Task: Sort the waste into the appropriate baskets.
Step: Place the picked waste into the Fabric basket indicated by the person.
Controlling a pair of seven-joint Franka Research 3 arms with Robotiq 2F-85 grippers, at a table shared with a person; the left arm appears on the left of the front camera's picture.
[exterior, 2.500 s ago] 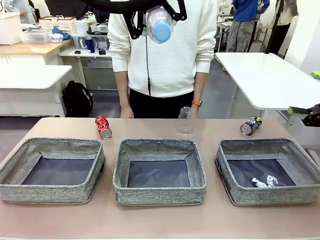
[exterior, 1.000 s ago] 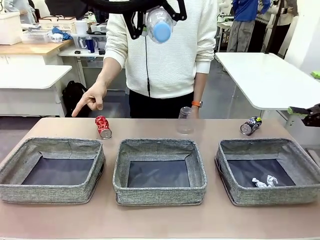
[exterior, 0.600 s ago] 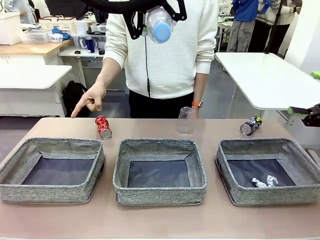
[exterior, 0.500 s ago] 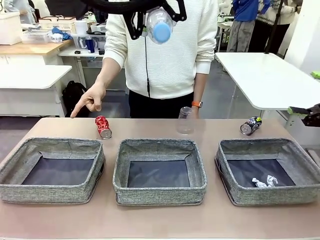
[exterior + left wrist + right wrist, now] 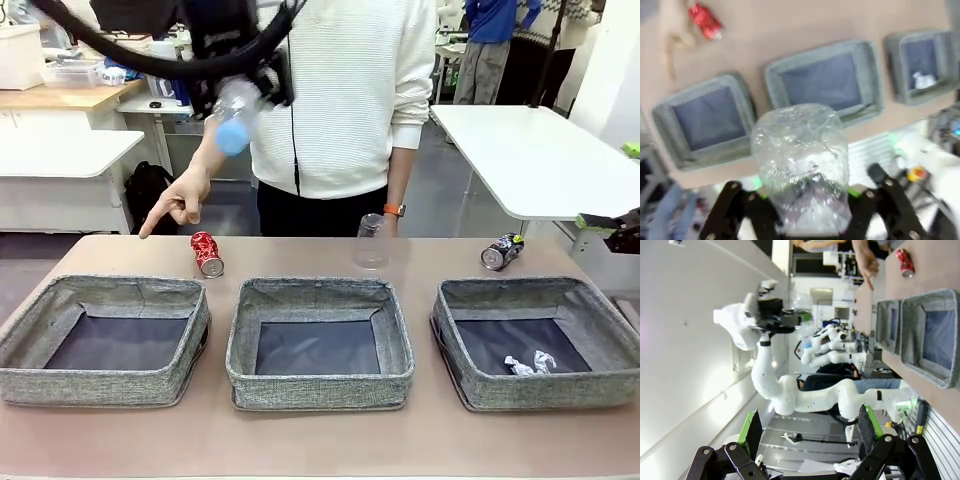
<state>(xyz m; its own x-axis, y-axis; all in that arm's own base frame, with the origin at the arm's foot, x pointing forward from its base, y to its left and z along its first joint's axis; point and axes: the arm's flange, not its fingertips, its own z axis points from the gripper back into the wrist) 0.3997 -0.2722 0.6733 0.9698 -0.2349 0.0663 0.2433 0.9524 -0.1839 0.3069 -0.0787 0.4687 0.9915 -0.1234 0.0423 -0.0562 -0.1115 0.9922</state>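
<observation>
High over the table's near side, left of centre, my left gripper [image 5: 236,92] is shut on the clear plastic bottle [image 5: 234,115], blue cap facing the camera. In the left wrist view the bottle [image 5: 802,160] sits between the fingers above the baskets. The crushed red can [image 5: 206,253], clear cup [image 5: 371,241] and dark can [image 5: 501,251] lie beyond three grey baskets: left [image 5: 100,388], middle [image 5: 318,392], right [image 5: 540,392]. White scraps [image 5: 528,364] lie in the right basket. My right gripper [image 5: 809,432] is open with nothing in it, off the table's right edge [image 5: 612,232].
A person in a white sweater stands at the far side, one hand [image 5: 172,205] pointing down toward the table's far-left corner beside the red can. The other hand rests behind the cup. Bare tabletop [image 5: 320,440] runs in front of the baskets.
My left gripper has swung the bottle from the top centre to the left and lower. The person's pointing hand has moved out beside the red can.
</observation>
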